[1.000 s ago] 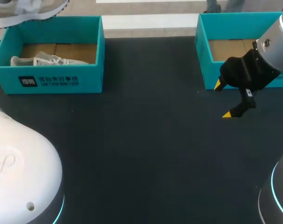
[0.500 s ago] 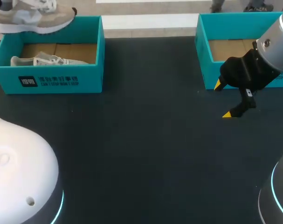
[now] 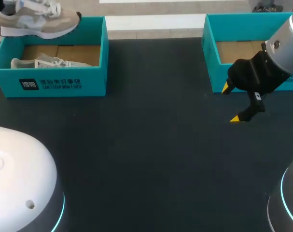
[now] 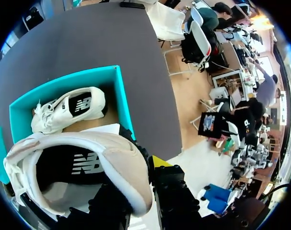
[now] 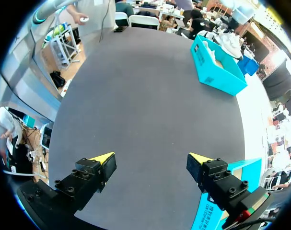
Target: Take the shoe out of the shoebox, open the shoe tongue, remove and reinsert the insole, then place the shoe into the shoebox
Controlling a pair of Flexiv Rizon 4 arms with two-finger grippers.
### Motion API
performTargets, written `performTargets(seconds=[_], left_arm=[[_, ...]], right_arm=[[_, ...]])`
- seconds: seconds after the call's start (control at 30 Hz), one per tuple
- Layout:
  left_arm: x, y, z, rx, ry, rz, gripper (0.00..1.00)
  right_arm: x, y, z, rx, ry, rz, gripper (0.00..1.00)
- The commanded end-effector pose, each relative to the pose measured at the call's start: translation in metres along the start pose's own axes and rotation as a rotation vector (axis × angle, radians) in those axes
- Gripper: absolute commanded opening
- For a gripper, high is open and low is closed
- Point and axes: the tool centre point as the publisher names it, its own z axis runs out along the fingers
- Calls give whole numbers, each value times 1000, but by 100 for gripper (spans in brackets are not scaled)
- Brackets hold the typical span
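Shoe [image 3: 37,21], one: beige trainer in suede and mesh, with white laces, a pale thick sole and a black lining. It hangs in the air over the far left corner of the left shoebox [image 3: 64,84], toe toward the table's middle. In the left wrist view my left pincer [image 4: 135,184] is clamped on the shoe's [image 4: 83,167] padded heel collar, one finger inside the opening and the yellow-tipped one outside.

Left shoebox, one: teal card, rectangular, open-topped, with a brown card floor. It stands at the far left of the table [image 3: 151,145].

Second shoe [image 3: 49,63], one: white mesh, laced, standing upright on that box's floor. The left wrist view shows it [image 4: 68,108] just ahead of the held shoe, within the teal walls [image 4: 121,96].

Table, one: dark, matte, finely textured top.

Right shoebox [image 3: 211,58], one: teal card with a brown floor, at the far right.

Right pincer [image 3: 230,103], one: black body, two wedge-shaped yellow tips spread wide apart with nothing between them. It sits just in front of the right shoebox, over bare table, as my right wrist view [image 5: 151,160] also shows.
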Motion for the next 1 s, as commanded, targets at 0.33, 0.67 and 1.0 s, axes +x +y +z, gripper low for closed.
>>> performTargets(seconds=[0.33, 0.67, 1.0], left_arm=[[-1, -6, -2, -24, 4, -1, 0], [-25, 6, 14, -12, -29, -24, 0], [-40, 31, 61, 25, -23, -28, 0]], right_arm=[[0, 0, 2, 3, 0, 1, 100], [0, 0, 2, 3, 0, 1, 100], [0, 0, 2, 3, 0, 1, 100]])
